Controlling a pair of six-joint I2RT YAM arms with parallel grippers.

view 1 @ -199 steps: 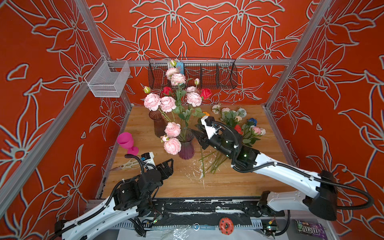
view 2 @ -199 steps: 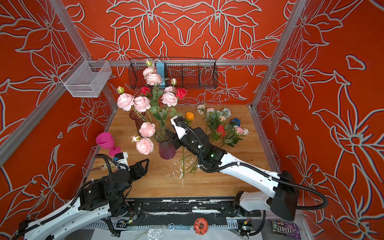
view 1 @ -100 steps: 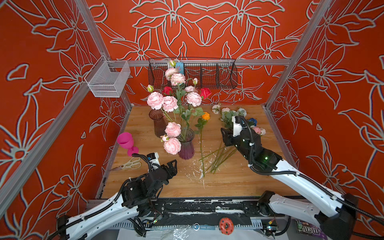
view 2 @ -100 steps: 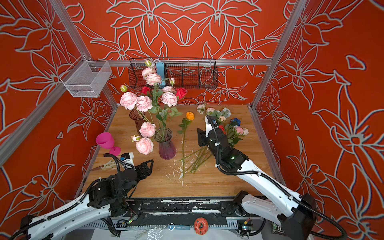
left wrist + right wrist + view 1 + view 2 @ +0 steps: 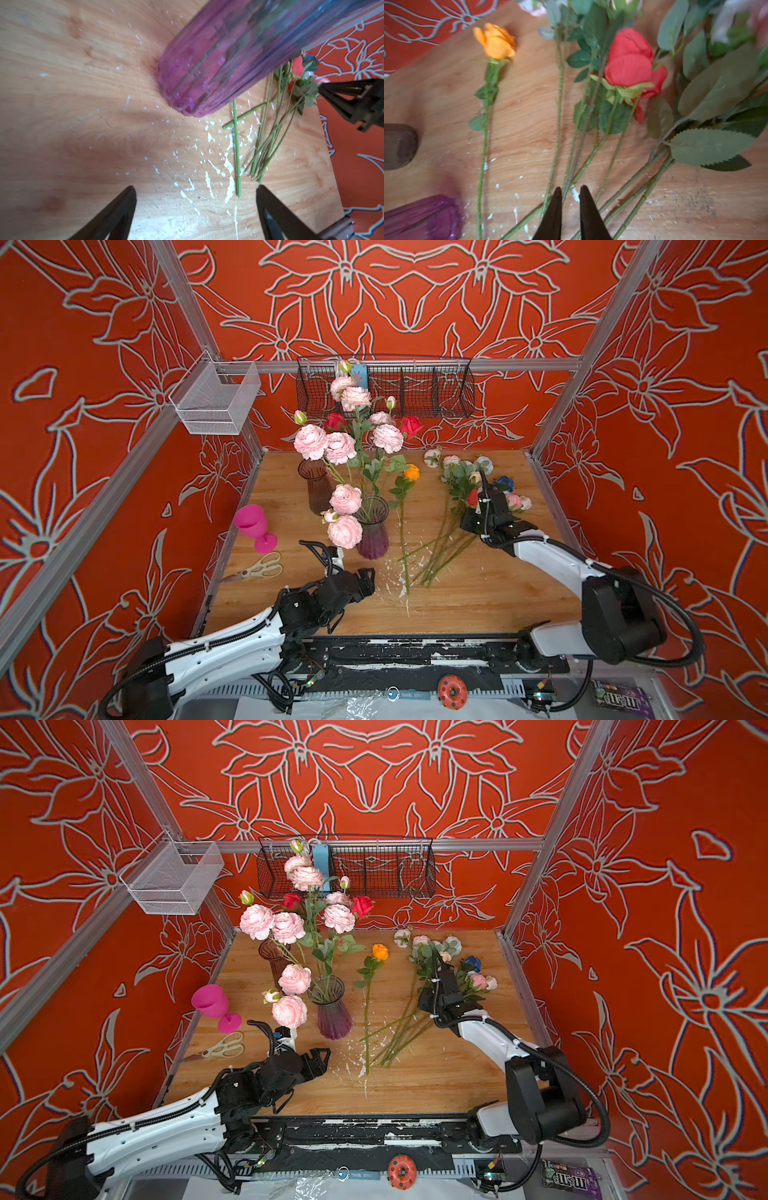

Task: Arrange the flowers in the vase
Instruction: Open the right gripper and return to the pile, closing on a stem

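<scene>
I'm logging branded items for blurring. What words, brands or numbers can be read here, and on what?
"m&m's": on the dark candy packet, at the bottom right in both top views.
Small blue label, bottom centre: print too small to read.
Nothing else legible.

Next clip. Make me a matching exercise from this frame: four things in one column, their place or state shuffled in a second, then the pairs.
1. purple vase
2. orange rose
3. pink goblet
4. scissors

A. lies flat near the front left of the table
B. stands upright, holds pink blooms
C. lies with its stem just right of the vase
D. stands upright, no stems in it

Pairs: 1-B, 2-C, 3-D, 4-A
</scene>
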